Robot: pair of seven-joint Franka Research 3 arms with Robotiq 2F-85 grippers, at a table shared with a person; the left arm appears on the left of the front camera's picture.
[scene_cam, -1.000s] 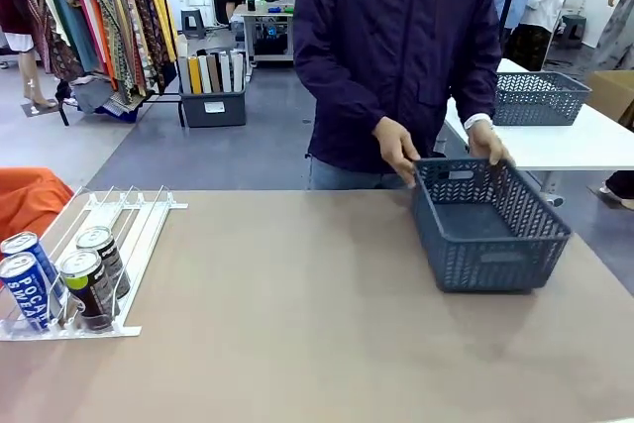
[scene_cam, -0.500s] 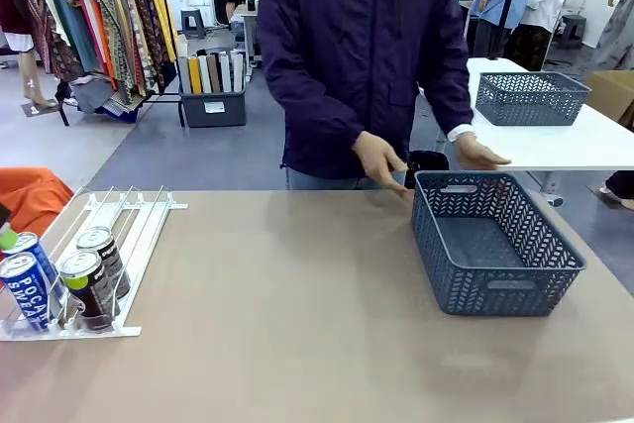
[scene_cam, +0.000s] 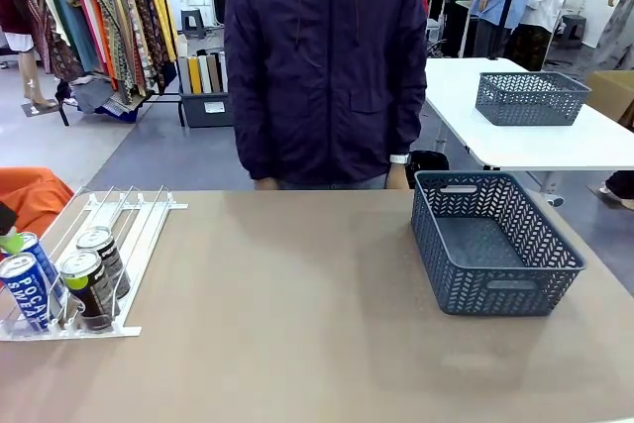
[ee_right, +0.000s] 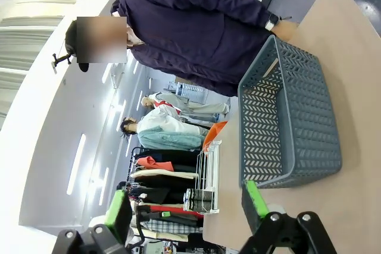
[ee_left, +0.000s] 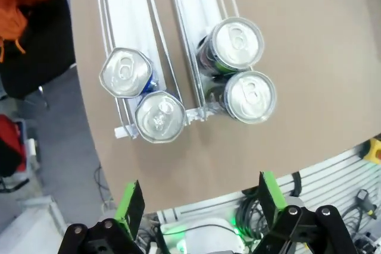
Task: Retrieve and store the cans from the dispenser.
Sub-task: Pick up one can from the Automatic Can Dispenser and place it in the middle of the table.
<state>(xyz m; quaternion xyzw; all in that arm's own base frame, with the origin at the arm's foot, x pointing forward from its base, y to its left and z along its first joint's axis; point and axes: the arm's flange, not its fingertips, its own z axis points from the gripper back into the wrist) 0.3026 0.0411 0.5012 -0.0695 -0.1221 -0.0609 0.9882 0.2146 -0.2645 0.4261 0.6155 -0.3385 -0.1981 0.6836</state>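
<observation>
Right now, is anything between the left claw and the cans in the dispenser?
Nothing visible. The left claw hangs open above the four cans, whose silver tops sit uncovered at the front end of the dispenser, with only air between.

Four cans point(scene_cam: 89, 284) stand in the dispenser point(scene_cam: 124, 213) at the table point(scene_cam: 297, 334) left, basket point(scene_cam: 495, 289) right.

Robot lab w/ shop-style setup: clothes rack point(scene_cam: 99, 17) at back, storage bin point(scene_cam: 214, 106) on floor, white table point(scene_cam: 555, 146) w/ grey basket point(scene_cam: 532, 98).
</observation>
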